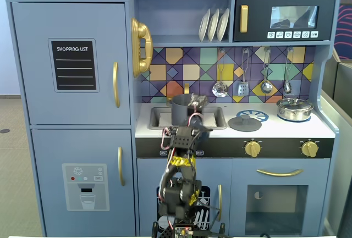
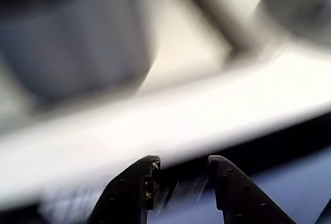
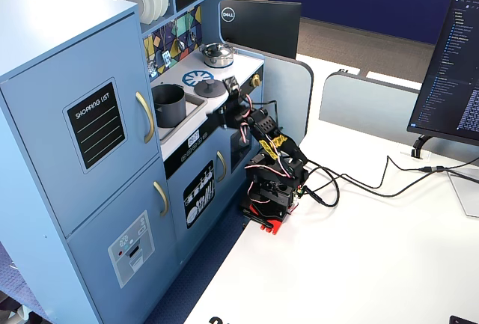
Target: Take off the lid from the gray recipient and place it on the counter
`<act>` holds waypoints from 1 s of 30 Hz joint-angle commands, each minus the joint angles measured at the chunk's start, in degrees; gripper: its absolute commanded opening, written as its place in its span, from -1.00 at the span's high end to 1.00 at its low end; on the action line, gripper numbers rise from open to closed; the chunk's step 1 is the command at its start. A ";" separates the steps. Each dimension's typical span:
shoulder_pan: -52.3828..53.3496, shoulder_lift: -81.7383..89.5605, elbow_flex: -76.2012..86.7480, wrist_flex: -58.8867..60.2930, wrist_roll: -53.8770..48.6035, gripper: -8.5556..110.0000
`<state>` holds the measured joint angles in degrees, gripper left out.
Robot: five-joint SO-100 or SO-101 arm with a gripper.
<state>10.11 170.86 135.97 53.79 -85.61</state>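
Lid and pot are already apart, from where I stand. The round, slightly domed, matte dark gray lid (image 1: 245,122) with its small central knob lies flat on the flat white toy-kitchen counter (image 1: 324,129), near the printed blue-and-white burner and to the right of the recessed sink in a fixed view; in the other fixed view it shows as a dark disc (image 3: 212,90) just beyond the sink. The matte dark gray cylindrical pot (image 1: 180,109) stands open-topped in the sink, nothing covering it (image 3: 168,104). A smaller shiny steel pot (image 1: 295,109) with its own lid sits well to the right on the counter, untouched.

The arm's black two-finger gripper (image 2: 181,168) is empty. In the wrist view the two fingertips stand a little apart with nothing but blurred counter edge between them, so it is partly open and holding nothing. The blur there suggests the wrist is moving, though I cannot tell which way. In a fixed view the gripper (image 1: 197,105) sits in front of the sink, beside the gray pot and well apart from the lid.

My reading is that the task's real work is done and only the retreat is in hand. The next move calls for drawing the arm away from the counter edge without brushing the open pot or nudging the lid.
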 commanded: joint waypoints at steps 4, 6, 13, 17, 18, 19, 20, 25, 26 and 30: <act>-8.79 8.70 7.29 13.54 -1.32 0.86; -10.28 11.16 12.13 13.45 -2.37 0.86; -13.36 11.16 28.48 7.29 -1.23 0.86; -13.80 11.16 35.95 2.81 0.97 0.86; -14.59 11.07 35.95 3.87 4.57 0.86; -15.12 10.90 35.95 5.36 6.15 0.86; -15.38 11.16 35.95 8.17 5.62 0.86; -15.82 11.16 36.04 22.85 -1.41 0.86; -15.73 11.16 36.04 25.31 -2.11 0.85; -15.29 11.16 36.04 33.31 -5.89 0.83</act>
<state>-5.19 182.02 172.00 77.43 -88.68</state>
